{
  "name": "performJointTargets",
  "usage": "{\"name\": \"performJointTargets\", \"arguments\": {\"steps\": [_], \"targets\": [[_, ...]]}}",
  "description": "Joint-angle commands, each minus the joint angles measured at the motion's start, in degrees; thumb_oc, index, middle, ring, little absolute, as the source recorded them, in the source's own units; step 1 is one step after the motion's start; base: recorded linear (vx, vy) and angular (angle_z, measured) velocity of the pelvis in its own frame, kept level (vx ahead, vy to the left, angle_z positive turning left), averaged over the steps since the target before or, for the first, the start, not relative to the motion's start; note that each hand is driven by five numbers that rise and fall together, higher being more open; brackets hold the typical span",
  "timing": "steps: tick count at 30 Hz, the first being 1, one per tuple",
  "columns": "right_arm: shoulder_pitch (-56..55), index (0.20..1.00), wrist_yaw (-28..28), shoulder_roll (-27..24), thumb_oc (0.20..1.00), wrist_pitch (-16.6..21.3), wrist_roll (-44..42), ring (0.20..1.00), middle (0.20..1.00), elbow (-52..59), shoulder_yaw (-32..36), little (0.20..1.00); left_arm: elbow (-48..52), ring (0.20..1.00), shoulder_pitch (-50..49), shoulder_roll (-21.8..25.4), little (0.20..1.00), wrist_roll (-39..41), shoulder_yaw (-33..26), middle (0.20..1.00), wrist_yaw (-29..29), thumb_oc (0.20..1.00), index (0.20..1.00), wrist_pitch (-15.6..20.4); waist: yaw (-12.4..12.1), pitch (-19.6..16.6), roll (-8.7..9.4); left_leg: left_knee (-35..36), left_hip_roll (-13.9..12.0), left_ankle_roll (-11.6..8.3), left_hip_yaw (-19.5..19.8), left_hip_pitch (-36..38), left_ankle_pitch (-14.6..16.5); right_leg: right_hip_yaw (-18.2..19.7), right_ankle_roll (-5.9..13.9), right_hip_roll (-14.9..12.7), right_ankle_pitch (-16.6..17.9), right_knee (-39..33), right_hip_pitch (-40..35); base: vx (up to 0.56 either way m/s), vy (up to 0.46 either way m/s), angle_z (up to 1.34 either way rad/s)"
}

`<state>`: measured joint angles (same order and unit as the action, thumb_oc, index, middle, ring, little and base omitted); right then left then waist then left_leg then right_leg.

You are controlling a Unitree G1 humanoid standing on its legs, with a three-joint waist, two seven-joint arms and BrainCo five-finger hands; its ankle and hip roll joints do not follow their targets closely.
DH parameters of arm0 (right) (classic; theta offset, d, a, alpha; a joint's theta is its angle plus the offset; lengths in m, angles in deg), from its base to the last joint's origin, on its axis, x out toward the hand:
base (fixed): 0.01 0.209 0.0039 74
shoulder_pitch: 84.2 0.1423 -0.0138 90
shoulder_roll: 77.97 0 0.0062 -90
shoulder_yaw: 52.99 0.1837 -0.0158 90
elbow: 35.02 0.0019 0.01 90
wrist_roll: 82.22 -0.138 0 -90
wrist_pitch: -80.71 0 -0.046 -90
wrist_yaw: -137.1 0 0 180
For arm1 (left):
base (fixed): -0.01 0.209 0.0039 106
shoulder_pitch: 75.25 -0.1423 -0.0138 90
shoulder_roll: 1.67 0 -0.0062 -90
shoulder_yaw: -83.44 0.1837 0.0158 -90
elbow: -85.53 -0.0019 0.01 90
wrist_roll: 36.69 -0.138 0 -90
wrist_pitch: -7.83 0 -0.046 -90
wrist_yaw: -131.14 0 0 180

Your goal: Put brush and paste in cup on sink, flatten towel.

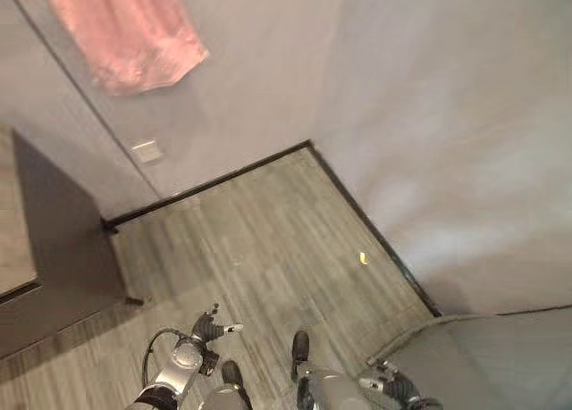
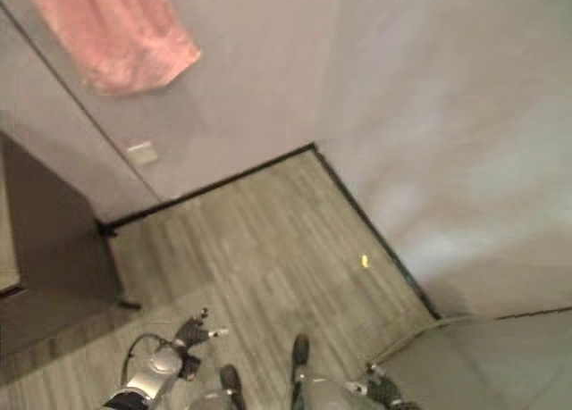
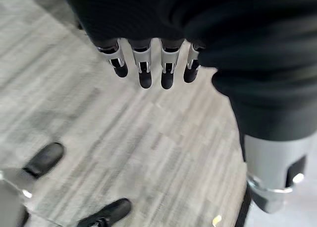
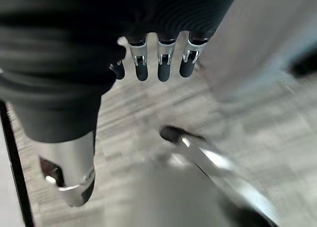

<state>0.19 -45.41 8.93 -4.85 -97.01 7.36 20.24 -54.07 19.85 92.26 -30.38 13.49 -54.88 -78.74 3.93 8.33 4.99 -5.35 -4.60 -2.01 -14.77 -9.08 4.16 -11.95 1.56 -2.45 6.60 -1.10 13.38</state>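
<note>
Head cams: pink towel [image 1: 125, 30] hangs on the wall at upper left, dark cabinet [image 1: 63, 240] below it, a small yellow scrap [image 1: 364, 258] on the wood floor [image 1: 268, 240] near the baseboard. My left robot hand [image 1: 207, 328] hangs low, empty. The wrist cams add the detail: left fingers [image 3: 144, 71] relaxed and straight, right robot hand [image 4: 158, 64] likewise loose, holding nothing.

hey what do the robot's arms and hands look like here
Both arms are silver-grey metal. The left hand and right hand each have a dark ribbed cover over the back and wrist, a row of silver fingers with dark rounded tips, and a thick silver thumb.
</note>
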Motion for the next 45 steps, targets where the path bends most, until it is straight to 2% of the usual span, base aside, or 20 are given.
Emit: {"name": "performJointTargets", "arguments": {"steps": [1, 8, 11, 12, 13, 14, 17, 20, 23, 27, 30, 31, 33, 34, 36, 37, 40, 42, 44, 45], "targets": [[0.08, 1.0, 0.09, -1.12, 1.0, 1.59, -0.46, 1.0, 1.0, 3.52, 1.09, 1.0, 3.48, 1.0, -2.64, 3.02, 1.0, -0.96, -2.24, 1.0, -0.14, 1.0, 1.0, 2.02, -1.52, -0.42, 0.46, 0.22, 3.86, 2.56, 0.75, 0.02, -1.63, 4.41, 4.77, -0.66, -6.22, 4.42, -6.39, 0.15, 0.208, 0.01], [1.38, 1.0, 0.52, -0.78, 1.0, 2.19, -2.78, 1.0, 1.0, 6.29, 3.0, 1.0, 7.69, 1.0, -6.95, 5.09, 1.0, -1.65, -3.94, 1.0, 1.03, 1.0, 1.0, 1.96, -3.3, -1.83, -0.4, 1.56, 5.76, 4.03, 3.1, 2.85, -0.57, 4.66, 6.02, -1.97, -6.64, 9.1, -7.17, 0.1, 0.154, 0.08], [1.86, 1.0, 1.17, -0.35, 1.0, 2.27, -2.64, 1.0, 1.0, 5.73, 3.73, 1.0, 11.29, 1.0, -7.7, 6.04, 1.0, -2.04, -4.11, 1.0, 1.39, 1.0, 1.0, 1.94, -3.46, -1.69, -1.69, 2.38, 6.74, 4.86, 5.48, 4.81, -0.35, 5.57, 6.52, -2.69, -5.35, 17.06, -5.66, 0.12, 0.188, 0.32], [1.53, 1.0, 1.31, -0.22, 1.0, 2.34, -3.32, 1.0, 1.0, 6.45, 3.81, 1.0, 12.31, 1.0, -7.86, 6.38, 1.0, -1.43, -4.08, 1.0, 1.35, 1.0, 1.0, 1.96, -2.67, -1.1, -2.55, 2.63, 7.04, 5.42, 7.93, 5.9, -0.83, 9.05, 6.48, -0.41, -3.87, 23.56, -2.83, 0.11, 0.148, 0.35], [1.54, 1.0, 1.31, -0.22, 1.0, 2.33, -3.32, 1.0, 1.0, 6.45, 3.82, 1.0, 12.31, 1.0, -7.84, 6.38, 1.0, -1.43, -4.09, 1.0, 1.35, 1.0, 1.0, 1.96, -2.7, -1.24, -2.58, 2.66, 6.99, 5.4, 7.89, 5.7, -0.96, 9.07, 6.45, -0.35, -3.69, 23.45, -2.65, 0.18, 0.163, 0.59], [1.37, 1.0, 1.3, -0.03, 1.0, 2.52, -4.84, 1.0, 1.0, 6.6, 4.24, 1.0, 12.11, 1.0, -7.1, 6.02, 1.0, -1.02, -3.81, 1.0, 1.41, 1.0, 1.0, 2.03, -1.38, -0.94, -3.04, 4.56, 7.65, 5.1, 11.09, 7.11, -2.08, 12.4, 5.88, 4.7, -5.29, 24.04, 0.83, 0.18, 0.107, 0.57], [0.3, 1.0, 1.43, -0.01, 1.0, 2.45, -5.13, 1.0, 1.0, 6.46, 4.38, 1.0, 10.9, 1.0, -6.44, 5.26, 1.0, -1.62, -3.41, 1.0, 1.58, 1.0, 1.0, 1.96, -0.81, -0.76, -3.6, 6.66, 7.46, 4.36, 11.37, 10.43, -2.2, 7.23, 4.85, 3.98, -5.77, 18.71, 4.83, 0.24, 0.068, 0.73], [-0.1, 1.0, 1.62, -0.18, 1.0, 2.54, -5.3, 1.0, 1.0, 5.27, 4.76, 1.0, 10.38, 1.0, -5.91, 4.53, 1.0, -1.66, -2.85, 1.0, 1.68, 1.0, 1.0, 1.77, 0.73, -0.11, -4.01, 6.64, 8.3, 3.83, 14.09, 13.44, -1.38, 8.02, 5.53, 5.17, -2.95, 11.82, 6.98, 0.27, 0.042, 0.32], [-0.03, 1.0, 2.4, -0.47, 1.0, 1.92, -3.95, 1.0, 1.0, 3.03, 5.75, 1.0, 10.3, 1.0, -4.52, 4.06, 1.0, -1.63, -2.58, 1.0, 2.07, 1.0, 1.0, 1.96, 2.47, 1.04, -4.56, 5.04, 8.72, 2.51, 17.97, 17.78, 0.98, 7.83, 7.16, 3.46, 1.95, 1.18, 10.11, 0.46, 0.017, 0.55], [-1.59, 1.0, 2.3, -0.67, 1.0, 1.58, -2.24, 1.0, 1.0, 2.96, 6.05, 1.0, 8.78, 1.0, -3.92, 3.47, 1.0, -3.19, -0.69, 1.0, 2.38, 1.0, 1.0, 1.92, 4.75, -0.62, -4.68, 3.93, 8.19, 1.23, 21.54, 22.36, 1.27, 11.55, 6.11, 5.09, 3.41, 5.0, 9.88, 0.43, -0.061, 0.76], [-1.43, 1.0, 2.47, -1.69, 1.0, 1.67, -1.28, 1.0, 1.0, 2.18, 5.17, 1.0, 5.39, 1.0, -2.48, 1.91, 1.0, -3.18, 1.22, 1.0, 2.16, 1.0, 1.0, 1.99, 5.98, -2.37, -6.54, -2.92, 6.04, -2.6, 22.6, 21.27, -4.51, 11.74, 4.38, 7.14, 2.02, 6.73, 7.72, 0.4, -0.119, 0.7], [-1.42, 1.0, 2.47, -1.66, 1.0, 1.67, -1.28, 1.0, 1.0, 2.18, 5.16, 1.0, 5.36, 1.0, -2.46, 1.92, 1.0, -3.18, 1.21, 1.0, 2.15, 1.0, 1.0, 2.01, 6.15, -2.51, -6.34, -2.9, 6.26, -2.6, 22.78, 21.03, -4.72, 11.7, 4.41, 6.86, 2.14, 6.64, 7.86, 0.26, -0.097, 0.4], [-1.08, 1.0, 2.8, -2.2, 1.0, 1.94, -0.8, 1.0, 1.0, 2.53, 4.57, 1.0, 4.0, 1.0, -1.68, 1.15, 1.0, -3.51, 2.12, 1.0, 2.15, 1.0, 1.0, 1.92, 6.16, -2.69, -6.39, -14.45, 4.65, -6.69, 20.36, 16.22, -11.97, 10.89, 3.02, 6.79, 0.97, 5.41, 4.18, 0.31, -0.146, 0.32], [-0.85, 1.0, 2.99, -2.38, 1.0, 2.15, -1.04, 1.0, 1.0, 2.95, 4.13, 1.0, 3.49, 1.0, -1.04, 1.0, 1.0, -3.56, 2.53, 1.0, 1.97, 1.0, 1.0, 1.88, 6.16, -2.41, -5.01, -21.87, 3.87, -6.55, 17.67, 11.91, -13.78, 11.19, 1.94, 5.94, 0.51, 4.55, 2.3, 0.34, -0.202, 0.23], [1.1, 1.0, 3.8, -2.96, 1.0, 2.12, -1.36, 1.0, 1.0, 3.35, 2.0, 1.0, 3.68, 1.0, 0.41, 0.66, 1.0, -2.9, 3.11, 1.0, 1.45, 1.0, 1.0, 1.76, 3.87, -0.3, -2.95, -31.6, 3.71, -2.81, 12.89, 4.67, -11.21, 12.22, -0.3, 5.43, -2.01, 3.59, -2.37, 0.41, -0.245, 0.07], [1.47, 1.0, 4.2, -3.14, 1.0, 2.24, -0.96, 1.0, 1.0, 3.34, 1.53, 1.0, 3.34, 1.0, 1.09, 0.31, 1.0, -2.81, 3.18, 1.0, 1.0, 1.0, 1.0, 1.75, 3.42, 0.17, -2.7, -30.3, 1.34, -1.49, 8.98, 1.41, -8.37, 12.29, -0.36, 5.12, -2.69, 3.08, -4.03, 0.31, -0.149, -0.25], [2.29, 1.0, 4.65, -3.41, 1.0, 2.05, 0.16, 1.0, 1.0, 3.18, 0.55, 1.0, 3.79, 1.0, 1.62, 0.66, 1.0, -2.76, 3.51, 1.0, 0.65, 1.0, 1.0, 2.18, 1.78, 0.55, -2.07, -23.16, 0.85, -0.47, 4.97, -5.26, -4.54, 12.08, 0.5, 3.83, -4.37, 1.87, -7.39, 0.33, 0.004, 0.02], [2.41, 1.0, 4.66, -3.17, 1.0, 2.03, 0.85, 1.0, 1.0, 3.25, 0.21, 1.0, 3.91, 1.0, 1.25, 0.94, 1.0, -3.08, 3.2, 1.0, 0.18, 1.0, 1.0, 2.28, 1.0, 0.45, -2.38, -11.94, 0.63, -0.34, 3.81, -7.0, -5.36, 12.2, 1.22, 3.61, -5.93, 1.73, -9.48, 0.39, 0.122, 0.02], [2.44, 1.0, 4.73, -2.89, 1.0, 2.12, 1.76, 1.0, 1.0, 2.83, -0.12, 1.0, 3.58, 1.0, 0.69, 1.06, 1.0, -2.92, 2.28, 1.0, -0.42, 1.0, 1.0, 2.25, -0.34, 0.33, -3.42, -0.22, 0.68, -1.69, 6.09, -7.95, -11.92, 12.96, 1.71, 4.32, -7.7, 1.47, -12.63, 0.38, 0.128, -0.13], [2.46, 1.0, 4.73, -2.88, 1.0, 2.13, 1.76, 1.0, 1.0, 2.82, -0.12, 1.0, 3.58, 1.0, 0.7, 1.06, 1.0, -2.93, 2.27, 1.0, -0.42, 1.0, 1.0, 2.25, -0.32, 0.27, -3.43, 0.13, 0.69, -1.71, 6.11, -7.9, -12.22, 12.94, 1.69, 4.34, -7.62, 1.45, -12.53, 0.42, 0.167, -0.17]]}}
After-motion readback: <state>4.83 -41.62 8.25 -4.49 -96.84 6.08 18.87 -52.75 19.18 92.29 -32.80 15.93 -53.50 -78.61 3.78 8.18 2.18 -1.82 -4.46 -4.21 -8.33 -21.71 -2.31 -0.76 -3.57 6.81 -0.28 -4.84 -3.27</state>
